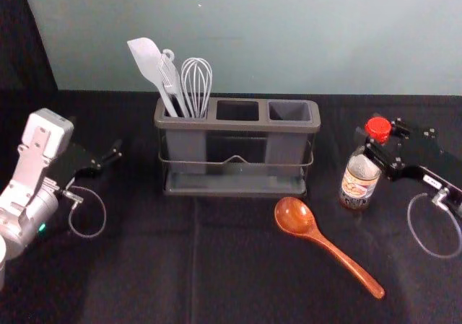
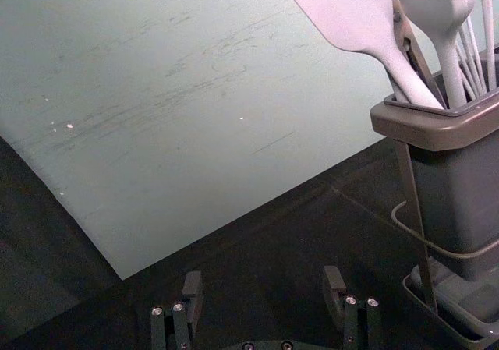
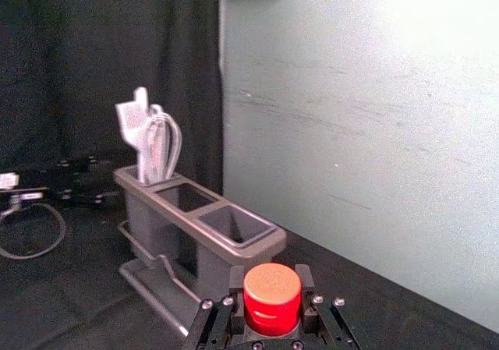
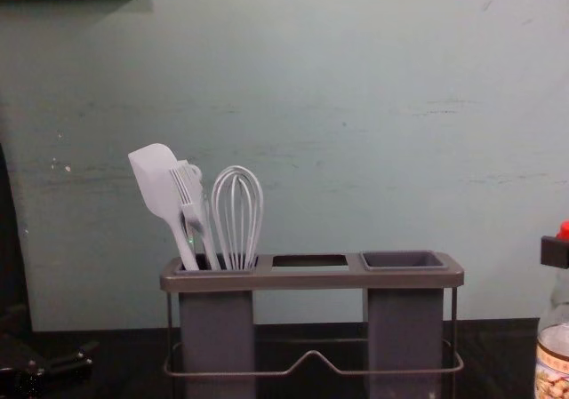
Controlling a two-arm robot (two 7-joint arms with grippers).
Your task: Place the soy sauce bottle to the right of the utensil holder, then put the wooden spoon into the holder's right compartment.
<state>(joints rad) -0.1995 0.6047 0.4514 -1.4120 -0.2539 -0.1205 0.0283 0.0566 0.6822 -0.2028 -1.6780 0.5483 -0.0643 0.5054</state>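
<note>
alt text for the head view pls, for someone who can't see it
Right gripper closed around the neck of a red-capped soy sauce bottle, right of a gray utensil holder with pale utensils in its left compartment. Wooden spoon lies in front of the holder; left gripper open at left.

The black-covered bench (image 1: 144,273) bears the utensil holder (image 1: 237,125). The wooden spoon (image 1: 317,237) lies in front, toward the holder's right.

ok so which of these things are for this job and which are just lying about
For the job:
soy sauce bottle
utensil holder
wooden spoon
right gripper, jaws at the bottle's neck

Just there:
spatula, pastry brush and whisk, in the holder's left compartment
left gripper, idle left of the holder
</note>
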